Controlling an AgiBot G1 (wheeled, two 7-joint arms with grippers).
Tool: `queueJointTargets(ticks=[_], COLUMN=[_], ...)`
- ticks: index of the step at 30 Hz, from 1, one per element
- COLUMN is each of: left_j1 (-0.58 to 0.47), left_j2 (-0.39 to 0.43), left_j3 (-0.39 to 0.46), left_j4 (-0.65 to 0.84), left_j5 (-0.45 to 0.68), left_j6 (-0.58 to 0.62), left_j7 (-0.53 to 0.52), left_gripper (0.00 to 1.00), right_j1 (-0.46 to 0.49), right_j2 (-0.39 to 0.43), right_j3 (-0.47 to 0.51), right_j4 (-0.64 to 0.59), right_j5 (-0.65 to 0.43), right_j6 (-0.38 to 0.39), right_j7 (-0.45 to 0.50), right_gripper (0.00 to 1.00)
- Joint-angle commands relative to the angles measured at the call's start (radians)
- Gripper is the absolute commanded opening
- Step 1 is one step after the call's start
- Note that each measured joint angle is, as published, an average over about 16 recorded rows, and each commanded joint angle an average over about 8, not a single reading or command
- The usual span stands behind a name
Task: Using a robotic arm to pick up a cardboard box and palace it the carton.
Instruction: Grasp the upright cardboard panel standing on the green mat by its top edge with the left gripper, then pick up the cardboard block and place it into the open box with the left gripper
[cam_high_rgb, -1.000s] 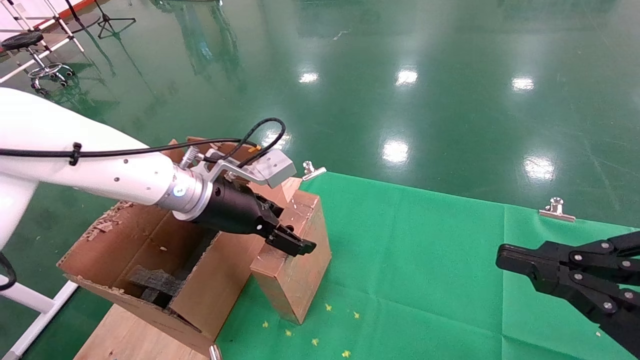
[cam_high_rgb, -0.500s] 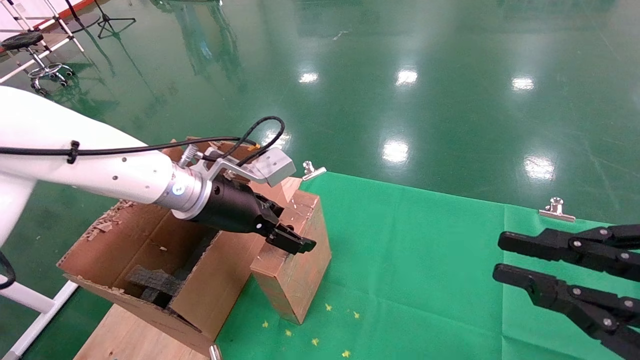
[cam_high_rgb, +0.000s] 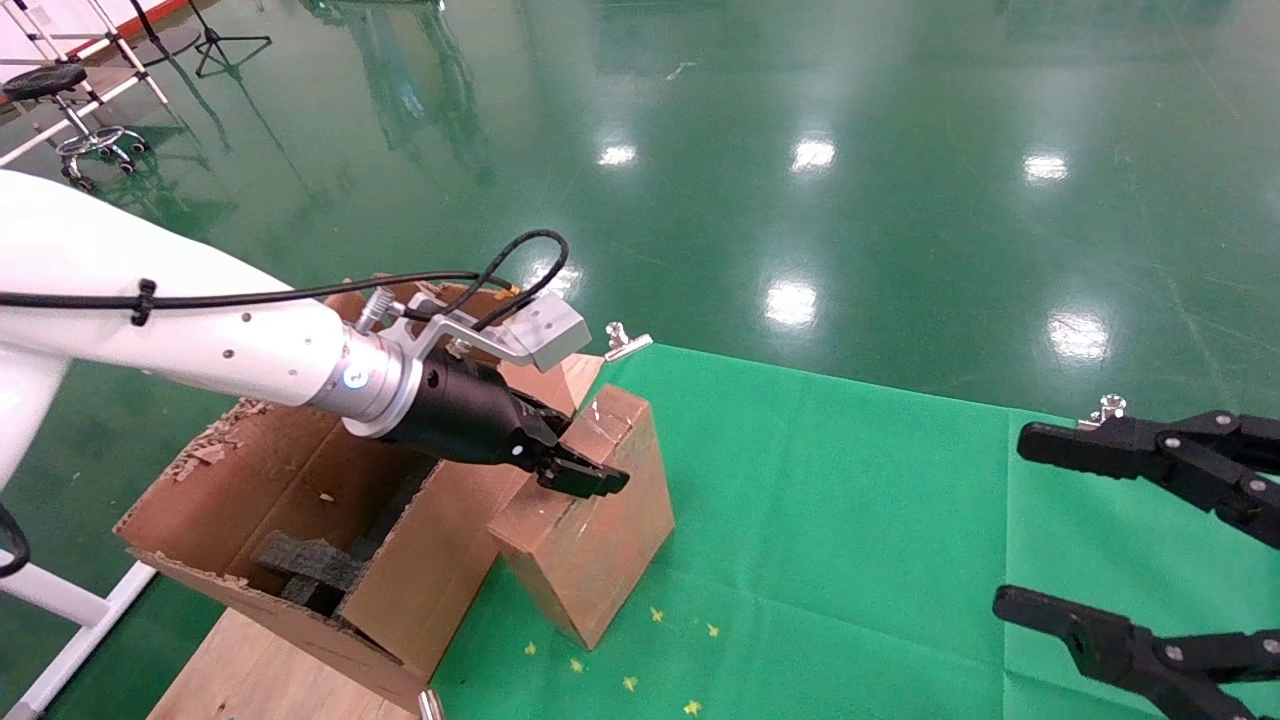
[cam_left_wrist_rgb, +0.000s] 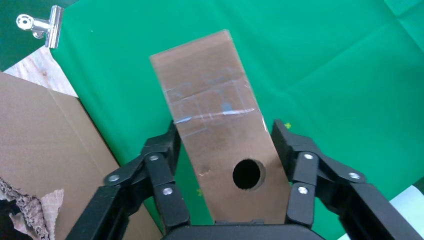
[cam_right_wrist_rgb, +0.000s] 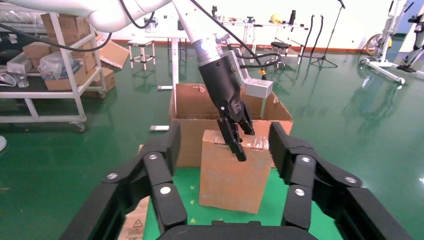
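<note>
Left gripper is still closing on the box, one finger on each long side, up near the top end. In the left wrist view the fingers are at both edges, with the round hole in the box face sitting right between them. The box is upright, and its lower end is down at the green cloth. Can't tell if that bottom edge is actually touching the cloth or just off it.

The box is just beside the carton, at about 3 o'clock from it in the head view, close against the carton's near wall. The arm comes in from 9 o'clock, over the open carton, and hides a good part of the inside; some black foam shows down in there, and the flaps are ragged.

Right gripper is parked well apart at the 4 o'clock edge of the head view, fingers spread wide with nothing between them, partly cut off by the frame. In its own wrist view it faces the box from across the cloth.

Two metal clips pin the cloth's far edge.
</note>
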Motion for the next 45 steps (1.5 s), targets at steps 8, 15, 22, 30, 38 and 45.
queueJointTargets(ticks=[8, 15, 22, 30, 38, 45], left_j1=[-0.012, -0.112, -0.300, -0.392, -0.359, -0.298], left_j2=[-0.018, -0.106, -0.221, -0.307, -0.346, -0.338], left_j3=[-0.024, -0.112, -0.180, -0.153, -0.116, -0.096], left_j4=[0.022, 0.046, 0.105, 0.251, 0.434, 0.578], left_j5=[-0.063, -0.196, -0.188, -0.073, 0.005, 0.041], left_j6=[0.011, 0.056, 0.110, 0.124, 0.064, -0.025], left_j7=[0.063, 0.205, 0.304, 0.436, 0.538, 0.601], left_gripper=[0.00, 0.00, 0.00, 0.00, 0.00, 0.00], right_j1=[0.000, 0.000, 0.000, 0.001, 0.001, 0.001], right_j2=[0.000, 0.000, 0.000, 0.000, 0.001, 0.001], right_j3=[0.000, -0.001, -0.001, -0.001, -0.002, -0.002], right_j4=[0.000, -0.001, -0.001, -0.001, -0.001, -0.001], right_j5=[0.000, 0.000, 0.001, 0.001, 0.001, 0.001], right_j6=[0.000, 0.000, 0.000, 0.000, 0.000, 0.001], right_j7=[0.000, 0.000, -0.001, -0.001, -0.001, -0.001], right_gripper=[1.00, 1.00, 1.00, 1.00, 1.00, 1.00])
